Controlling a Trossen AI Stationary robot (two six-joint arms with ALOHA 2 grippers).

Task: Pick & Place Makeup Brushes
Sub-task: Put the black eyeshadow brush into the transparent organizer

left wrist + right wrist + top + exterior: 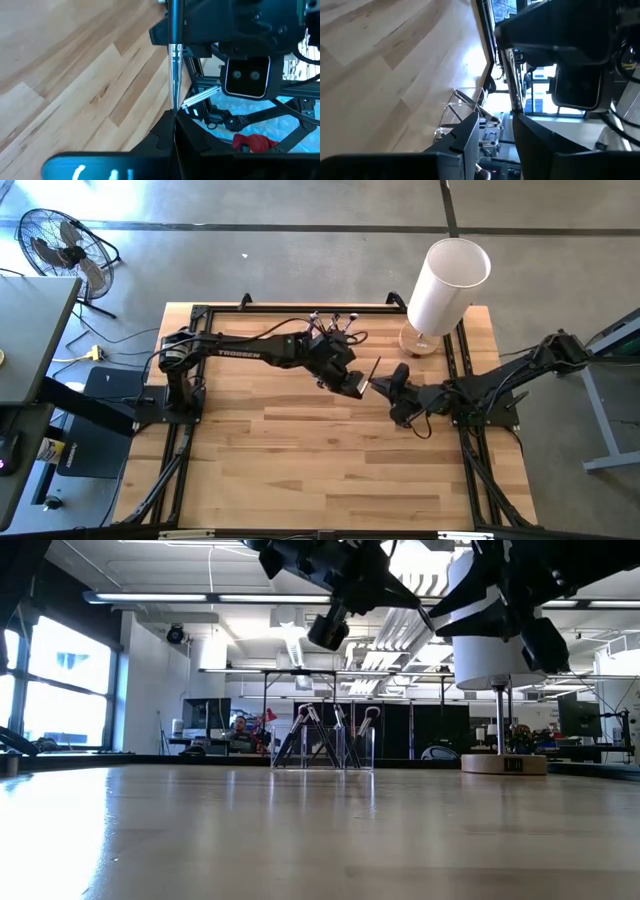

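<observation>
One makeup brush (pixel 175 75), a thin stick with a long metallic section and a dark section, is in the air between both grippers above the table's middle; the high view shows it as a dark stick (pixel 372 372). My left gripper (pixel 356 387) is shut on it. My right gripper (pixel 392 380) faces it, open, with a finger on each side of the brush's other part (pixel 514 87). Several more brushes stand in the small clear holder (pixel 322 745) at the far edge (pixel 332 320). My left gripper pinches the brush between its two fingers at the narrow end of the metallic section (pixel 175 109). The brush sticks out forward along the fingers toward my right gripper, and is lifted clear of the table.
A big white cylinder (pixel 445 280) stands on a round wooden base (pixel 420 340) at the far right of the table, close behind my right arm. A black frame (pixel 455 370) borders the table. The near half of the wooden top (pixel 320 470) holds nothing.
</observation>
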